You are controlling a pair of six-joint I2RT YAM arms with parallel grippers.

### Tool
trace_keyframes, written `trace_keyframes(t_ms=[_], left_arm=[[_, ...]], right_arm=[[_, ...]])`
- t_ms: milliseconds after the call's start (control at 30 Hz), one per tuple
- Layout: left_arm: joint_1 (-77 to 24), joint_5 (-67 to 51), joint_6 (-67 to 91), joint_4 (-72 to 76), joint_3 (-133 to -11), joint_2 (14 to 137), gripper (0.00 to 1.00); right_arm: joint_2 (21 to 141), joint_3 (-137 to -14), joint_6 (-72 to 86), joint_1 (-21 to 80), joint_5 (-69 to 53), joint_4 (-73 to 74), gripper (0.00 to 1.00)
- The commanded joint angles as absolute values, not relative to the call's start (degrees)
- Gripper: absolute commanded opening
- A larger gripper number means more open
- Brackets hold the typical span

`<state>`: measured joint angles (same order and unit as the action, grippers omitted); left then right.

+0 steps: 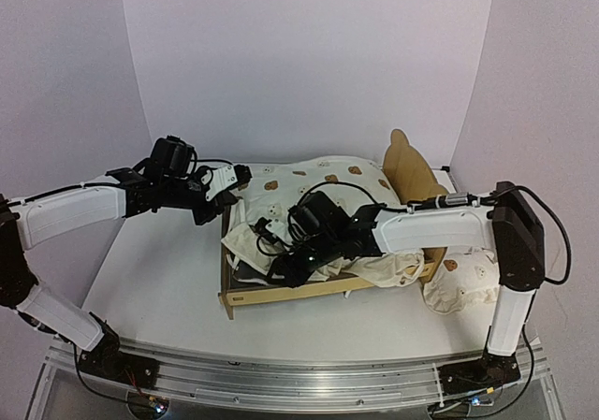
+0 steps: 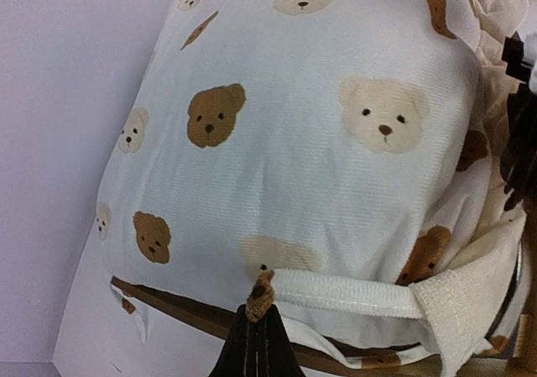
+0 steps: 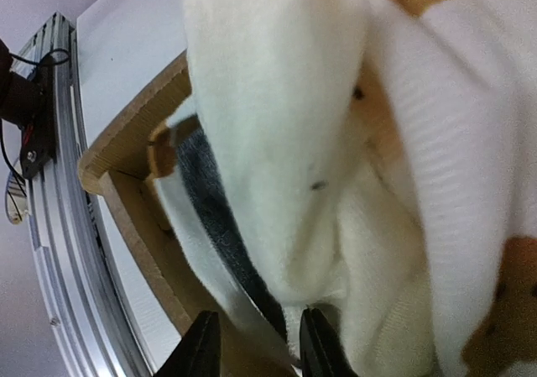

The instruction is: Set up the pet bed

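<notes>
Plywood pet bed [image 1: 281, 296] central on the surface [image 1: 159, 261] under a rumpled cushion [image 1: 323, 181], only wrist views reveal grips, left gripper [image 2: 258, 322] jaws pinching a brown cushion tuft, right gripper [image 3: 256, 343] jaws spread astride the cushion edge

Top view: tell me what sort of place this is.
Likely a robot lab booth: plain pale walls enclose a white table, left arm and right arm stand on an aluminium rail, a pet bed is the prop.

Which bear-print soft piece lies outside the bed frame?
The small pillow, on the table beside the pet bed; the larger cushion is bunched inside the frame.
</notes>
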<state>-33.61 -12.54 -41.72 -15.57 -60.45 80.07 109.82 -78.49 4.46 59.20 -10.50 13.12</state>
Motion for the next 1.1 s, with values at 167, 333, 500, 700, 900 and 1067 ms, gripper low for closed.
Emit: trace_keyframes(t_ms=[167, 333, 500, 700, 900, 1067], left_arm=[[-33.86, -24.87, -31.21, -25.01, -61.74, 77.22, 0.00], [-34.27, -27.13, -29.36, -26.90, -62.27, 77.31, 0.00], [-34.28, -27.41, -27.78, -27.24, -62.82, 77.83, 0.00], [-34.30, -26.93, -27.34, -26.81, -63.55, 78.34, 0.00], [-34.32, -27.26, -27.26, -26.89, -64.34, 78.78, 0.00], [-34.31, -27.01, -27.29, -26.82, -64.53, 78.78, 0.00]], right_arm=[[97.24, -79.75, 3.35, 60.65, -6.04, 19.94, 0.50], [91.40, -70.24, 3.03, 66.55, 0.75, 18.12, 0.48], [88.09, -53.37, 4.90, 73.95, 9.32, 0.71, 0.47], [94.99, -42.46, 4.27, 75.06, 17.99, -24.02, 0.46], [104.87, -39.88, 3.19, 75.06, 29.59, -40.01, 0.48], [110.54, -42.05, 0.80, 74.59, 34.19, -43.16, 0.52]])
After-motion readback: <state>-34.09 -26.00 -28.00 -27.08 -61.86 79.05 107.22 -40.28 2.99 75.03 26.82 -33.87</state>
